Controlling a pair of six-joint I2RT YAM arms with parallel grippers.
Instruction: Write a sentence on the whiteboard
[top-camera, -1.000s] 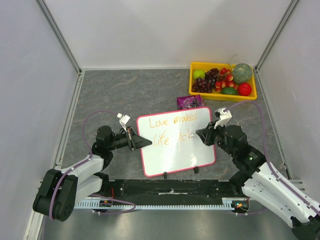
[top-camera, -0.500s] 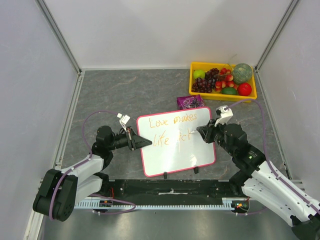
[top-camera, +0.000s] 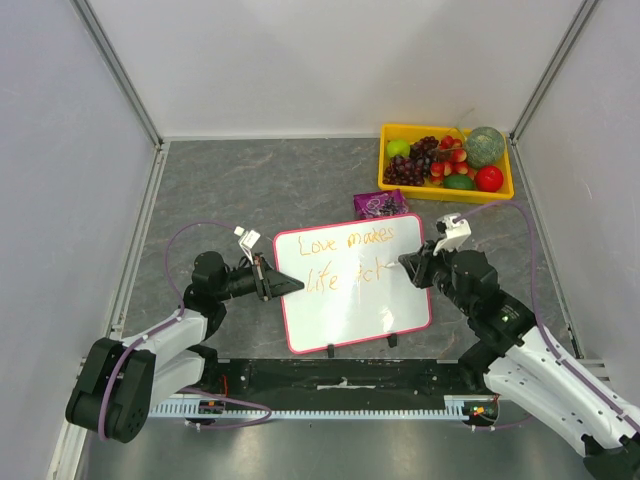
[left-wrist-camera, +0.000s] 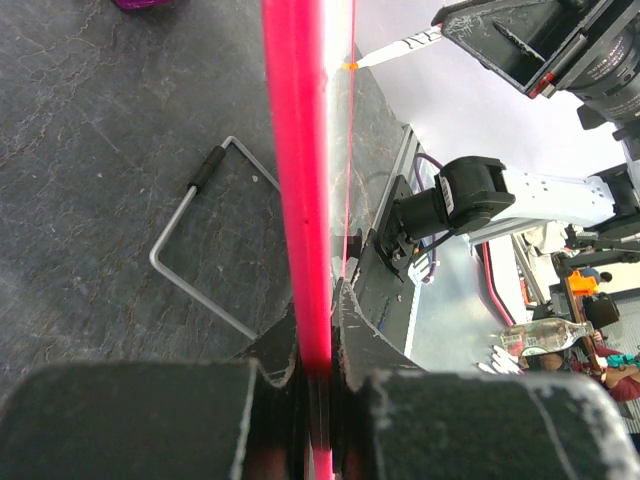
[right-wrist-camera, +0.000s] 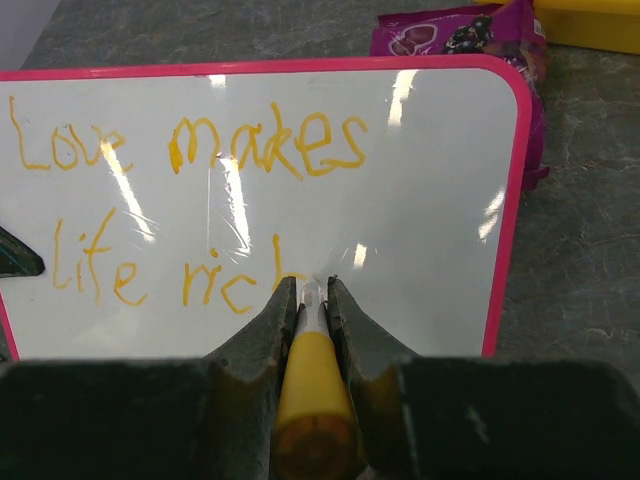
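Grey marbled tabletop (top-camera: 250, 190) carries the whiteboard (top-camera: 360, 315) at centre frame, the sentence (top-camera: 345, 243) in orange across its upper half, the left gripper (top-camera: 272, 282) clamped on its left edge and the right gripper (top-camera: 405, 264) pinching an orange marker (right-wrist-camera: 310, 390), tip at the last letters.

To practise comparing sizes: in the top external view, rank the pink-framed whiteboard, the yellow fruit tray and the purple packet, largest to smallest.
1. The pink-framed rectangular whiteboard, clearly the largest.
2. The yellow plastic tray of fruit, noticeably smaller.
3. The small purple packet, smallest by far.
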